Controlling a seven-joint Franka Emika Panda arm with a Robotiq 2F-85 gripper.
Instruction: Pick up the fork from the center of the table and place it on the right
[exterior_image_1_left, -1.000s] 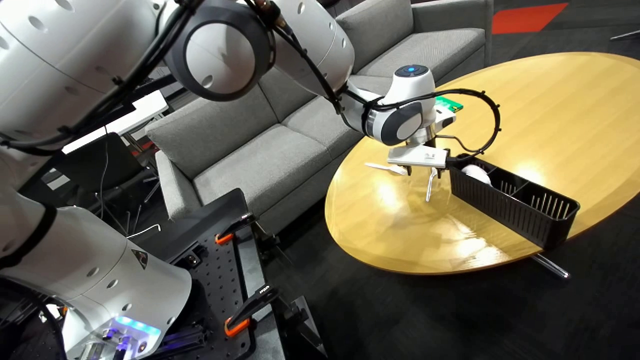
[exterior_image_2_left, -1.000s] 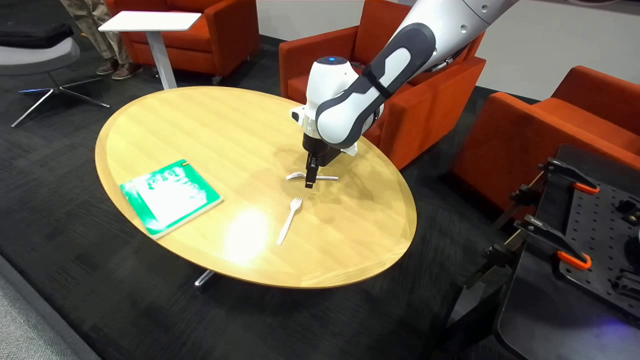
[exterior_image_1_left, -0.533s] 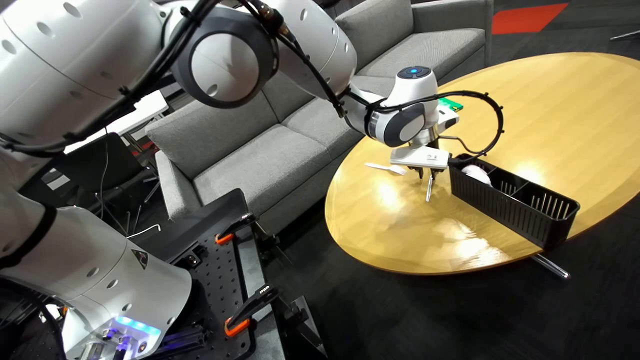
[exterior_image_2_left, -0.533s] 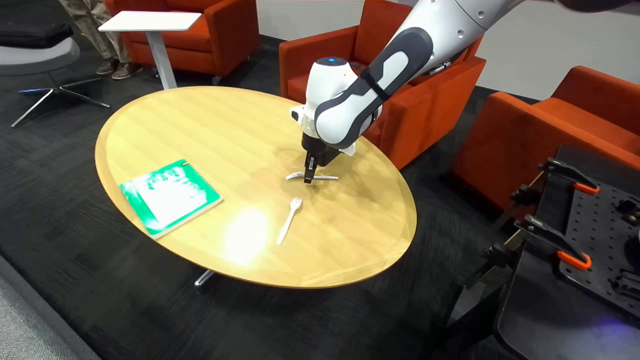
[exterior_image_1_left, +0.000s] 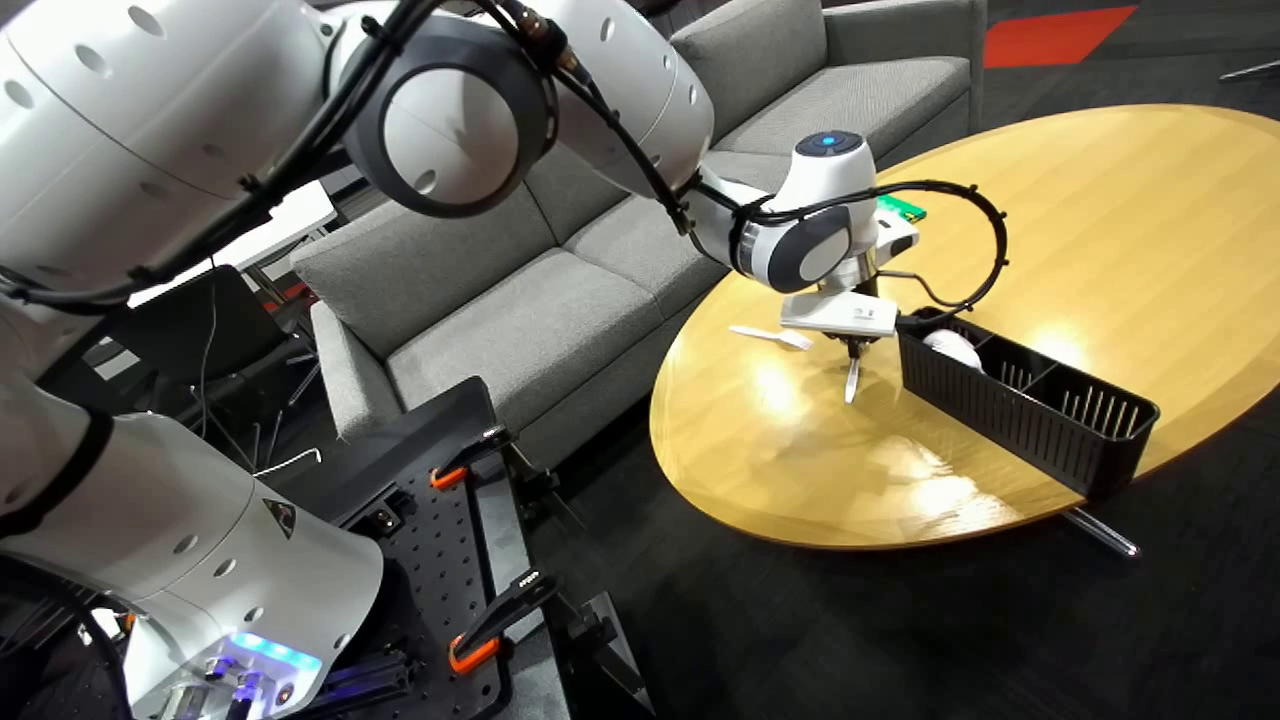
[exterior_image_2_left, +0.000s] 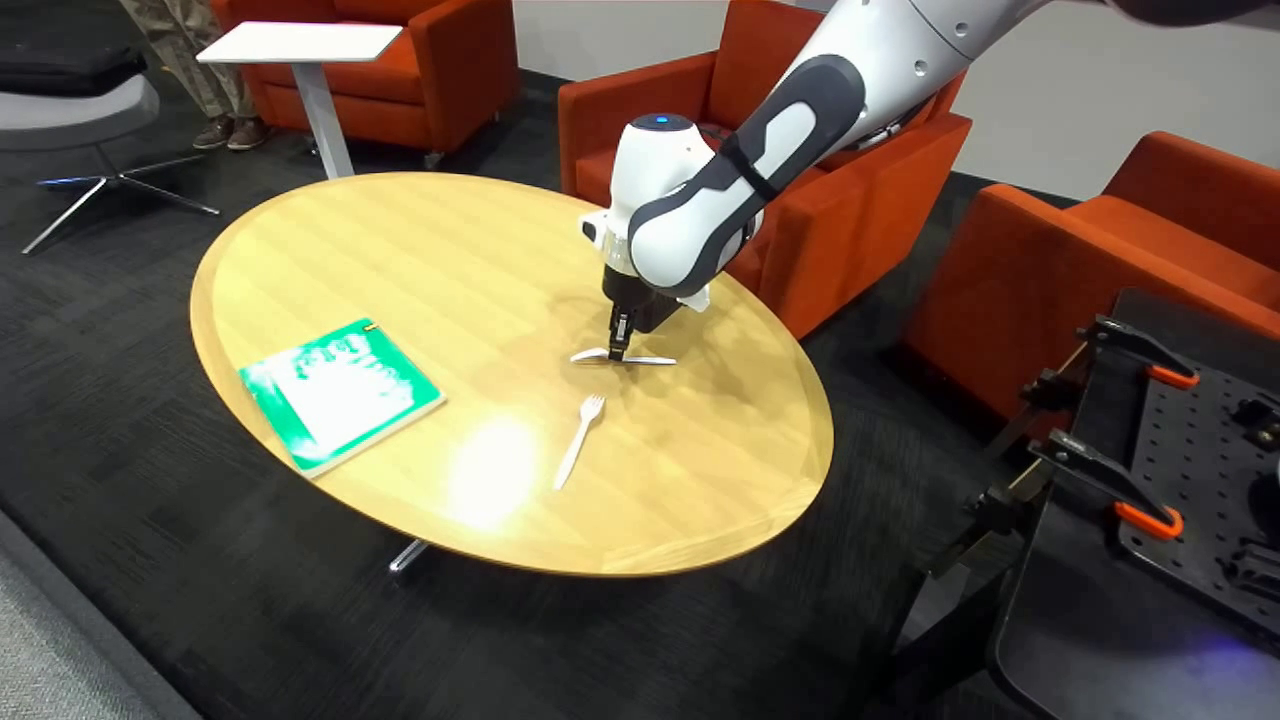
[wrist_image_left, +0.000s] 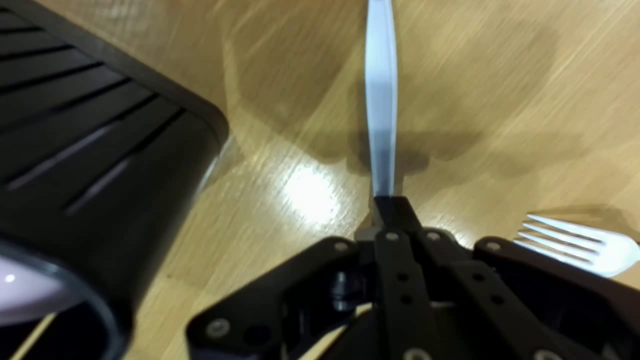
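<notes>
On the light-wood table (exterior_image_2_left: 430, 260) a white fork (exterior_image_2_left: 580, 440) lies flat, its tines (wrist_image_left: 560, 240) pointing at my gripper from the right in the wrist view. A second pale slim utensil (wrist_image_left: 381, 90) runs straight into my fingertips. My gripper (wrist_image_left: 395, 212) is shut on it, low over the tabletop. In the exterior views this utensil's handle (exterior_image_1_left: 851, 385) slopes away under the gripper (exterior_image_2_left: 617, 355). Its head end (exterior_image_2_left: 588, 354) shows on the far side of the fingers, too small to tell its shape; the wrist view hides it behind the gripper.
A black slotted tray (exterior_image_1_left: 1010, 410) with a white object inside stands close beside the gripper; in the wrist view its wall (wrist_image_left: 150, 160) fills the left. A green book (exterior_image_2_left: 345, 395) lies near the table's edge. A grey sofa (exterior_image_1_left: 530, 300) and red armchairs (exterior_image_2_left: 860, 220) surround the table.
My gripper's jaws have gone from open to shut around the second utensil, after a slight descent. That utensil has shifted a little. The fork has not moved.
</notes>
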